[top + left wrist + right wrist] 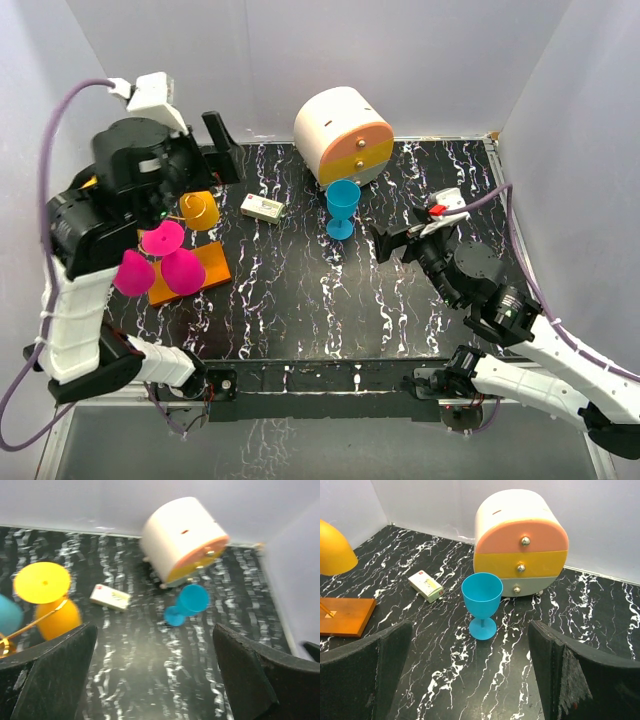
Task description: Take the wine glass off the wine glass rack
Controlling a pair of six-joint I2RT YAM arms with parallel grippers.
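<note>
The wine glass rack has an orange base plate at the table's left. Two pink glasses and an orange glass hang from it upside down. In the left wrist view the orange glass hangs on a golden wire hook. A blue wine glass stands upright on the table, apart from the rack. My left gripper is open and empty, high above the rack. My right gripper is open and empty, right of the blue glass, facing it.
A white-and-orange round drawer cabinet stands at the back, just behind the blue glass. A small white box lies between the rack and the blue glass. White walls close in the table on three sides.
</note>
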